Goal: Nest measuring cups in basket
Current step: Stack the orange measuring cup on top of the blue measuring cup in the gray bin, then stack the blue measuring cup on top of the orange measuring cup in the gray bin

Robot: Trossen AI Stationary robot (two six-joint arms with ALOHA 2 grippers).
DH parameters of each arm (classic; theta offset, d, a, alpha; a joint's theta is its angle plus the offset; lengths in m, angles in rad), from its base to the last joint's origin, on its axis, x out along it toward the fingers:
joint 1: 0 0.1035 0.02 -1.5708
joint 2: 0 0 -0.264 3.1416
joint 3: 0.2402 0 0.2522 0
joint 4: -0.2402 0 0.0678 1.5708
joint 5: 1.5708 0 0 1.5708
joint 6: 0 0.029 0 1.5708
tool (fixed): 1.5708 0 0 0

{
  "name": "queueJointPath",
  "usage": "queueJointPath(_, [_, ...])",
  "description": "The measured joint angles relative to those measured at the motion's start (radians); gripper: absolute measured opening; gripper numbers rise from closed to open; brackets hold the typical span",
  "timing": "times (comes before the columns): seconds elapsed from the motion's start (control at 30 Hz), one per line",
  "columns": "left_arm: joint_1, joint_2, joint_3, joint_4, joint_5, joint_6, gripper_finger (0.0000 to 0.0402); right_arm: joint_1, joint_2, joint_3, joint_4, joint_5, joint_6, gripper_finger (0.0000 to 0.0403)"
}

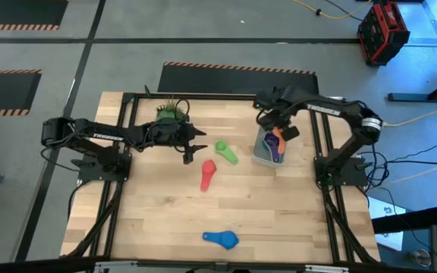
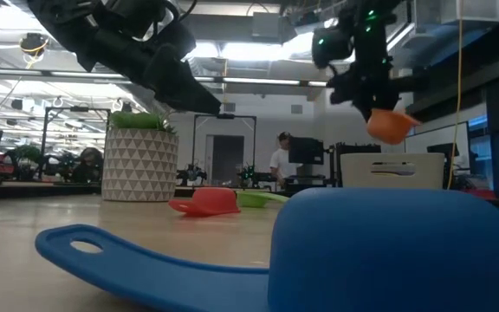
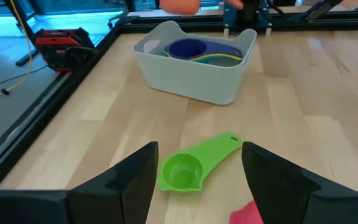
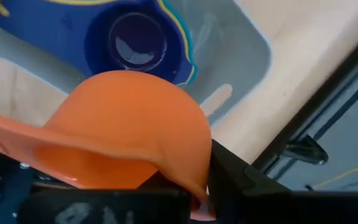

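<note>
The blue measuring cup (image 2: pixel 388 251) lies nearest the low camera, alone at the front edge of the table (image 1: pixel 279 220). Behind it, near the middle, the red measuring cup (image 1: pixel 207 174) and the green measuring cup (image 1: pixel 225 152) lie just beside each other. The left gripper (image 1: pixel 192 150) hovers close to the green cup with its fingers (image 3: pixel 126 183) spread apart and empty. The right gripper (image 1: pixel 278 135) is clamped on the orange measuring cup (image 4: pixel 126 130), held in the air above the basket (image 3: pixel 191 78). Inside the basket a purple measuring cup (image 3: pixel 188 48) sits nested in a yellow one. A potted plant (image 2: pixel 139 156) stands at the far edge.
</note>
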Motion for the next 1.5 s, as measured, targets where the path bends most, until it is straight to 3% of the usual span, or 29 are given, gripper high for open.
queueJointPath(0.13, [0.0, 0.0, 0.0, 0.0, 0.0, 0.0, 0.0227, 0.036, 0.079, 0.0, 0.001, 0.057, 0.0, 0.0038])
queueJointPath(0.33, [0.0, 0.0, 0.0, 0.001, 0.0, -0.001, 0.0227, 0.071, 0.151, 0.0, 0.001, 0.06, 0.0, 0.0038])
queueJointPath(1.13, [0.0, 0.001, 0.0, 0.004, 0.001, -0.001, 0.0227, 0.078, 0.212, 0.0, 0.028, 0.052, 0.007, 0.004])
queueJointPath(1.5, [0.0, 0.001, 0.0, 0.005, 0.001, -0.001, 0.0227, 0.078, 0.212, 0.0, 0.04, 0.052, 0.008, 0.0124])
